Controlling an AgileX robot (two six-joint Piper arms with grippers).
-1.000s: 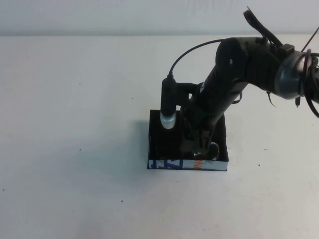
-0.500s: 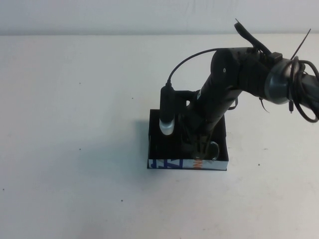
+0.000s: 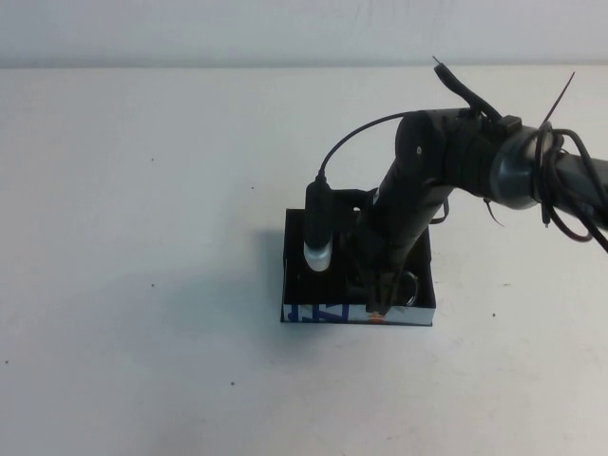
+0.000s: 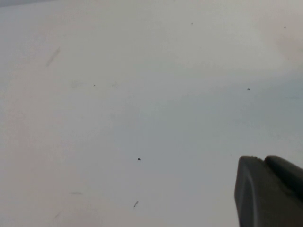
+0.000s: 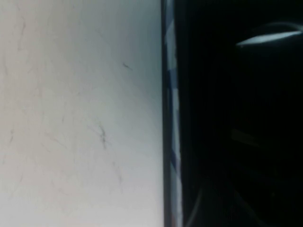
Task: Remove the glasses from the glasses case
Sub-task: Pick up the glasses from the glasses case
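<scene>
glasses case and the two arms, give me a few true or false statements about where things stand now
1. The right gripper reaches down into the case. True.
2. The case lies at the table's far left edge. False: it sits near the middle.
3. The glasses lie on the table outside the case. False: a lens shows inside the case, beside the right gripper.
4. The left gripper is over bare table, away from the case. True.
</scene>
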